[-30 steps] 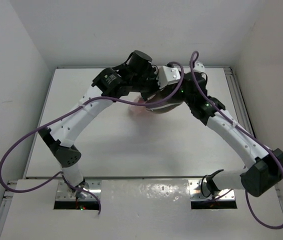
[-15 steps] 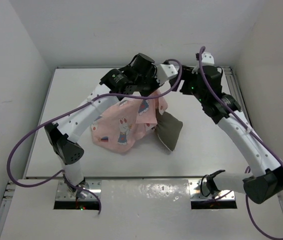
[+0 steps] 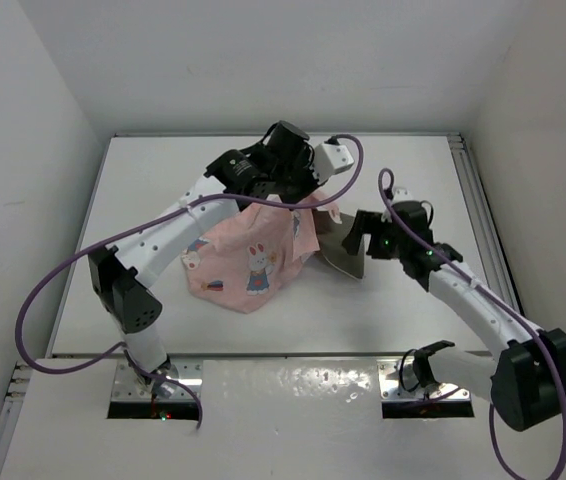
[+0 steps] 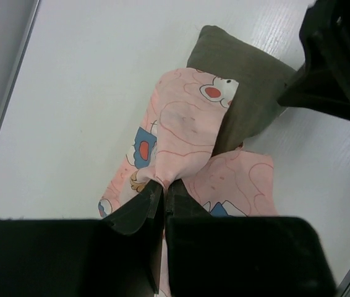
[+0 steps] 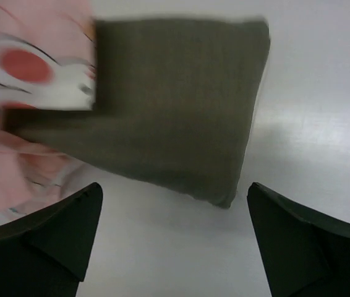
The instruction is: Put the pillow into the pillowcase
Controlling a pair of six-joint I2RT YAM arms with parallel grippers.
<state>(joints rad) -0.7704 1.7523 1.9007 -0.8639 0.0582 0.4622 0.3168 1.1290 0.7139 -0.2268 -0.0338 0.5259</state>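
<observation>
Pillow (image 5: 175, 105) just beyond right end effector (image 5: 174, 190)

Robotics lab cell: white table (image 3: 383, 320) boxed by plain white walls (image 3: 263, 60), bolted-down robot arms (image 3: 168, 235).

Left arm (image 3: 178, 225) arches forward, elbow bent. Left gripper (image 4: 162, 189) is pinched tight on pillowcase (image 4: 181, 136). Right arm (image 3: 473, 300) extends low. Right gripper (image 5: 174, 192) has its jaws spread wide, gripping nothing.

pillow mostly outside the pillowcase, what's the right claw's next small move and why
Probably lower the open right claw and grip the pillow, which lies loose beneath it, one corner covered by the pillowcase that the left claw pinches.
</observation>
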